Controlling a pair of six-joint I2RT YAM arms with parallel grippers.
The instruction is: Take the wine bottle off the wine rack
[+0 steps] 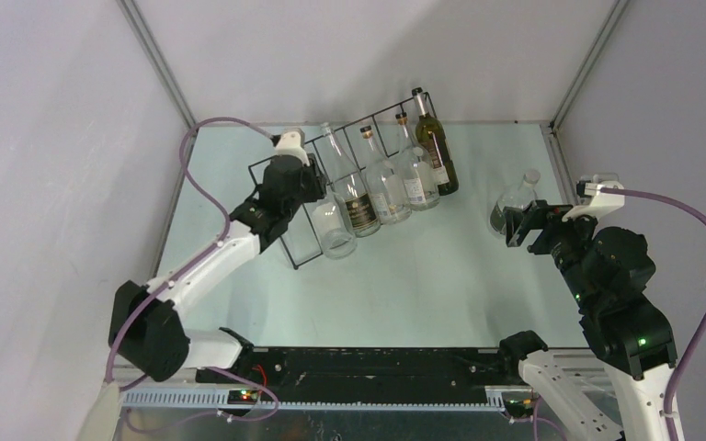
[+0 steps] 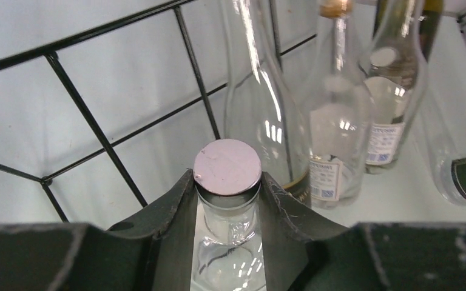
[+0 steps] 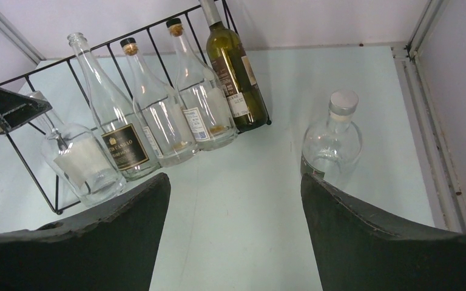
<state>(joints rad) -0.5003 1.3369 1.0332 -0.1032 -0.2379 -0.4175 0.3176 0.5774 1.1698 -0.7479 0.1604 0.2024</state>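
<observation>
The black wire wine rack stands at the back left of the table and holds a row of leaning bottles. At its left end is a clear wine bottle with a flat pale cap. My left gripper is shut on its neck just under the cap, one finger pressed on each side. The rack's wires cross behind it. My right gripper hangs open over the table at the right, with nothing between its fingers.
More bottles lean in the rack: a clear one with a black label, two clear corked ones and a dark green one. A round clear bottle stands on the table just beyond my right gripper. White walls enclose the table.
</observation>
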